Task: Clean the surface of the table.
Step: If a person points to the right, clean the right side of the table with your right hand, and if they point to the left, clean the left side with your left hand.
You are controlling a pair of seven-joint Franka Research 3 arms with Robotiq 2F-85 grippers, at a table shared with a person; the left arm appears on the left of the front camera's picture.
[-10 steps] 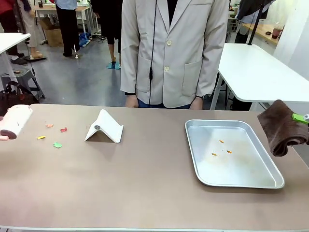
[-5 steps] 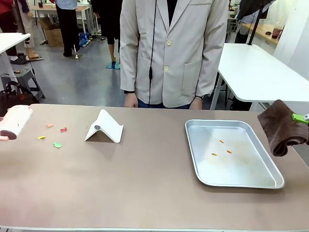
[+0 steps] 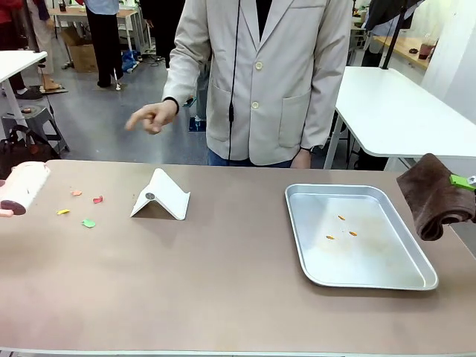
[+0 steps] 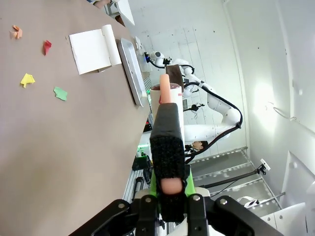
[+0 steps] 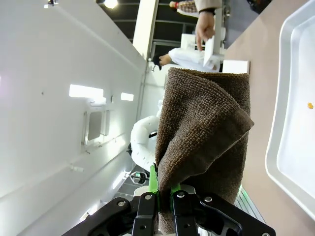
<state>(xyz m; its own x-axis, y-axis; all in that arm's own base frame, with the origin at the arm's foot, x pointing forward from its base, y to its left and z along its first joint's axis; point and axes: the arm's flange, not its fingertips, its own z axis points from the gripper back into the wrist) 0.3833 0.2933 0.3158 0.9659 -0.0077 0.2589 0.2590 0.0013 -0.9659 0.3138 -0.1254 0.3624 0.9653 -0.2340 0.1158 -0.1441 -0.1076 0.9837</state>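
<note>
The brownish table (image 3: 223, 290) carries several coloured paper scraps (image 3: 88, 222) near its left end, and they also lie in the left wrist view (image 4: 27, 79). My left gripper (image 4: 167, 118) is shut on a pink and white hand tool (image 4: 165, 91). That tool (image 3: 22, 186) hangs at the table's left edge, left of the scraps. At the right edge, my right gripper (image 5: 165, 189) is shut on a folded brown cloth (image 5: 202, 128). The cloth (image 3: 435, 197) hangs just right of the tray, with my green gripper finger on it.
A steel tray (image 3: 372, 260) with three orange bits lies on the right half. A white folded stand (image 3: 160, 195) sits right of the scraps. A person stands at the far side, one hand (image 3: 152, 117) raised and pointing left, the other hand (image 3: 303, 158) at the far edge.
The person's hand has lifted from the table's far edge and swung up to the left. Both grippers and what they hold have stayed put.
</note>
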